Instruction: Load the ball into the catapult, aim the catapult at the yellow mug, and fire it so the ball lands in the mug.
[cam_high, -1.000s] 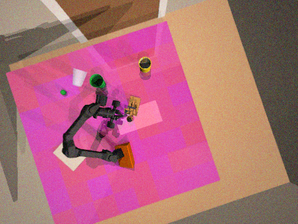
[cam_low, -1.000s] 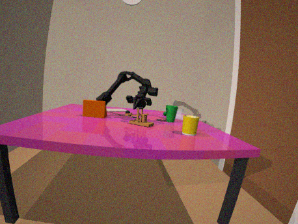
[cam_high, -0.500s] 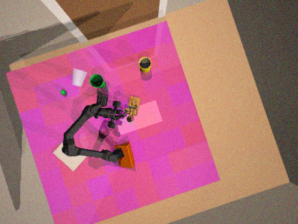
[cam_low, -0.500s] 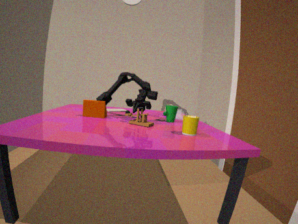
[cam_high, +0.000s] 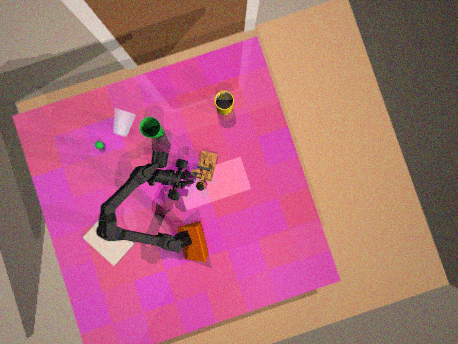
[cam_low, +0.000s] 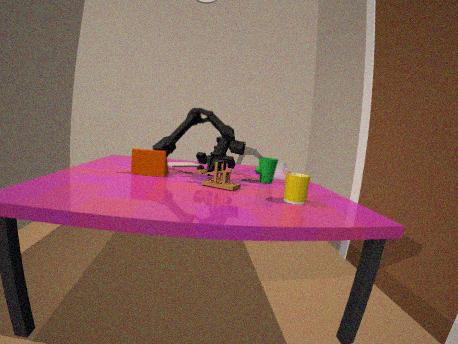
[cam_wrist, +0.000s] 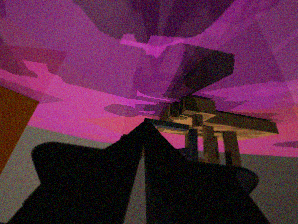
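Pincer (cam_high: 191, 180) (cam_wrist: 146, 126) closed and without object, beside the wooden catapult (cam_high: 208, 165) (cam_low: 221, 184) (cam_wrist: 242, 123), well inside the worktop (cam_high: 260, 225) (cam_low: 150, 210) edges, yellow mug (cam_high: 224, 102) (cam_low: 297, 188) upright.

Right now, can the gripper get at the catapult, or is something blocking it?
Probably yes: the gripper is shut and low beside the catapult, and no other object appears between them.

Orange block (cam_wrist: 14, 120) cropped, catapult (cam_wrist: 240, 122) partly hidden
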